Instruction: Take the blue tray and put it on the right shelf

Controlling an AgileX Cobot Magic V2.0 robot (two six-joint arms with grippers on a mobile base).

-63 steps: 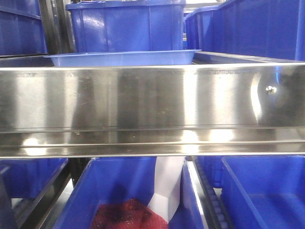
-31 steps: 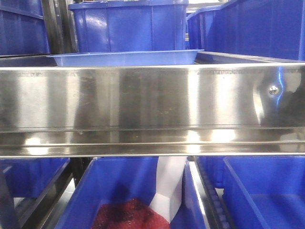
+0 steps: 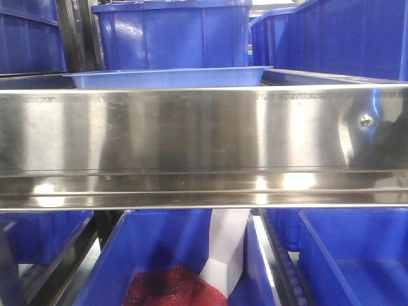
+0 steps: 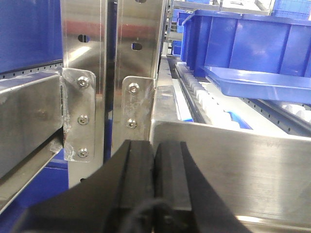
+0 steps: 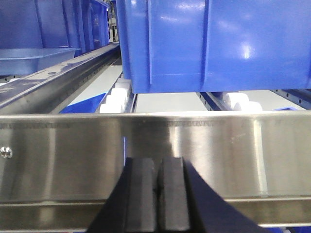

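The blue tray (image 3: 166,78) rests flat on the right shelf, just behind its tall shiny front lip (image 3: 191,134). In the left wrist view the blue tray (image 4: 262,82) lies on the roller tracks, beyond and to the right of my left gripper (image 4: 154,145), which is shut and empty in front of the lip (image 4: 233,165). My right gripper (image 5: 157,162) is also shut on nothing, close against the lip (image 5: 146,145). From there the blue tray (image 5: 34,54) shows far to the left.
Deep dark-blue bins (image 3: 172,35) (image 5: 214,43) stand on the shelf behind and beside the tray. Lower bins (image 3: 344,255) sit under the lip, one holding red material (image 3: 169,287) and a white piece (image 3: 223,248). Perforated steel uprights (image 4: 82,48) rise at the left.
The front view drifted slightly, so the tray and bins now sit a few pixels further right than a second ago. Nothing has moved in the last half second.
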